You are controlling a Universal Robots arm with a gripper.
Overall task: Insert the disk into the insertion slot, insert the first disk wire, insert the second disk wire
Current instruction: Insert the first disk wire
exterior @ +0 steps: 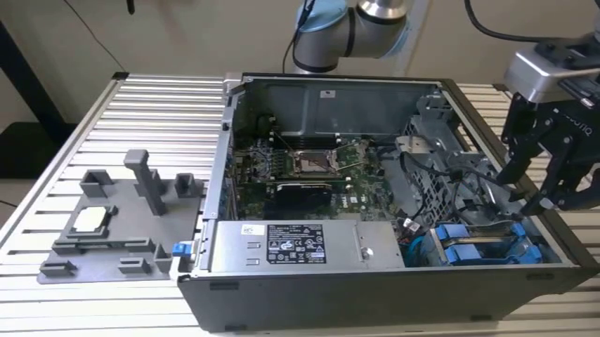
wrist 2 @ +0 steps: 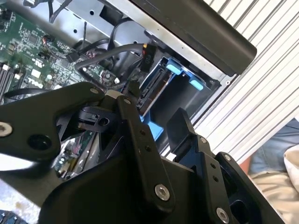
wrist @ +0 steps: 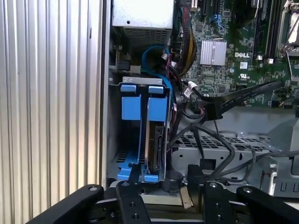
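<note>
The disk [wrist: 155,140], a grey drive in a bright blue frame, stands inside the insertion slot of the grey drive cage [wrist: 113,140], next to a second blue frame [wrist: 131,108]. In the exterior view both blue frames [exterior: 473,246] sit at the case's near right corner. My gripper [exterior: 527,193] hangs just above that corner, open, with nothing between its fingers. In both wrist views the gripper [wrist: 163,179] [wrist 2: 156,105] straddles the end of the blue-framed disk [wrist 2: 152,88]. A loose black wire with a connector [wrist: 210,111] lies beside the cage.
The open grey computer case [exterior: 281,295] lies on a slatted metal table [exterior: 159,119]. Inside are the motherboard [exterior: 300,165], the power supply [exterior: 291,246] and tangled cables [wrist: 224,149]. A grey fixture plate [exterior: 112,217] stands on the exterior view's left.
</note>
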